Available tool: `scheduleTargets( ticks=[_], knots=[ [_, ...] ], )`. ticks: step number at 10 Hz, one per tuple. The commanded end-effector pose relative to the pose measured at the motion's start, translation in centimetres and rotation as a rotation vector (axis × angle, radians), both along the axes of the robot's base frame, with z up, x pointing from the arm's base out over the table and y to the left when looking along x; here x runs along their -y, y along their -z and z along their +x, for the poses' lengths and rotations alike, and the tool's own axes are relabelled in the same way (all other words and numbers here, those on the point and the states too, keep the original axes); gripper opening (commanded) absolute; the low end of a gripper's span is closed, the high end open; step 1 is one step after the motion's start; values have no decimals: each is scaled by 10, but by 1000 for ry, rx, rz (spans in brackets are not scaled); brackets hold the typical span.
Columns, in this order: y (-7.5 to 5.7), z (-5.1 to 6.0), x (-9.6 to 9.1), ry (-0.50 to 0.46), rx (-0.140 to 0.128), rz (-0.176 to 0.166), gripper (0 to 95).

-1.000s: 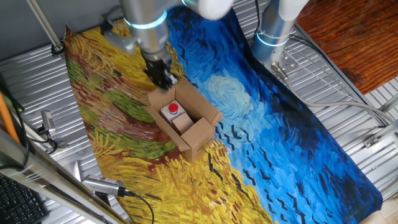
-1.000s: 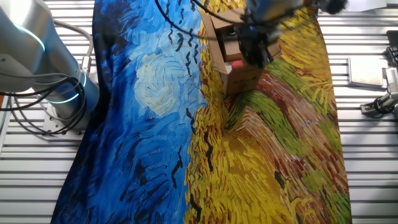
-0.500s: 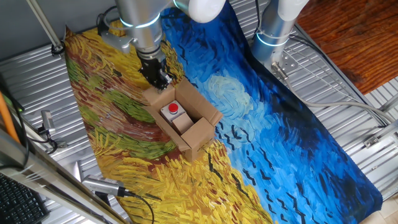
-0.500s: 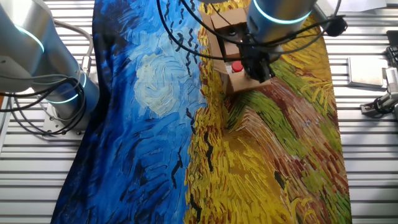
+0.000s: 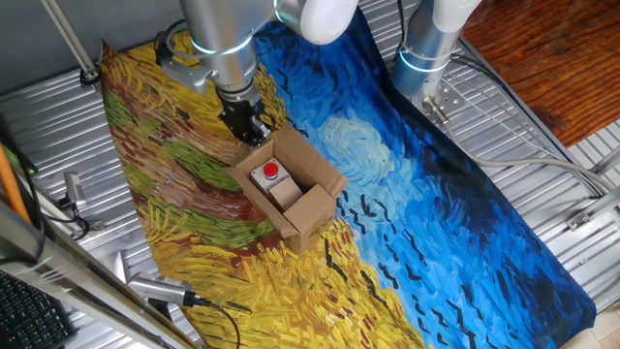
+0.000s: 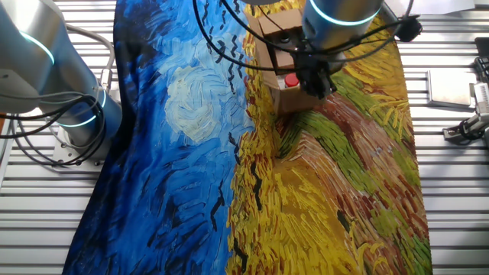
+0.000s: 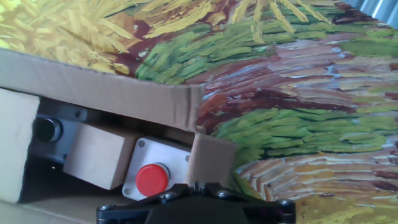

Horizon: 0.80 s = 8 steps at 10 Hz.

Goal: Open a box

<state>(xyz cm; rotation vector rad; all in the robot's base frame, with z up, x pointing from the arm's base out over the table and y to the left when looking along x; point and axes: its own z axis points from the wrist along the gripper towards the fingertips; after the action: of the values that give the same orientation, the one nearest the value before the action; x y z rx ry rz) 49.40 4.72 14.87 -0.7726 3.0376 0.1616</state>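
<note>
The brown cardboard box [image 5: 308,208] stands on the painted cloth with its top open. It also shows in the other fixed view [image 6: 290,98], and the hand view shows its long side flap [image 7: 112,87] folded out. Inside is a white device with a red button [image 5: 270,171], also seen in the hand view [image 7: 152,179]. My gripper [image 5: 254,133] is at the box's far short end, shown too in the other fixed view [image 6: 315,82]. In the hand view the gripper [image 7: 198,185] has its jaws closed on the small end flap [image 7: 211,158], which stands up.
A second robot base [image 5: 426,48] stands beside the cloth on the metal table. A cable and tools [image 5: 165,289] lie by the cloth's near left edge. The painted cloth [image 5: 436,223] covers the middle.
The gripper stayed at the box's end and went a little lower. The end flap now stands more upright.
</note>
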Motion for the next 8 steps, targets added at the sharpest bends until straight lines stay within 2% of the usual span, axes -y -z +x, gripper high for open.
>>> scheduleTargets(
  ticks=[1,3,5,7,8],
  knots=[
    [-16,-3,-7,-8,-7,-4,0],
    [-28,-7,-24,12,-17,1,0],
    [-22,-10,-56,65,-23,9,0],
    [-15,-15,-78,108,-26,10,0],
    [-14,-16,-83,111,-26,15,0]
  ],
)
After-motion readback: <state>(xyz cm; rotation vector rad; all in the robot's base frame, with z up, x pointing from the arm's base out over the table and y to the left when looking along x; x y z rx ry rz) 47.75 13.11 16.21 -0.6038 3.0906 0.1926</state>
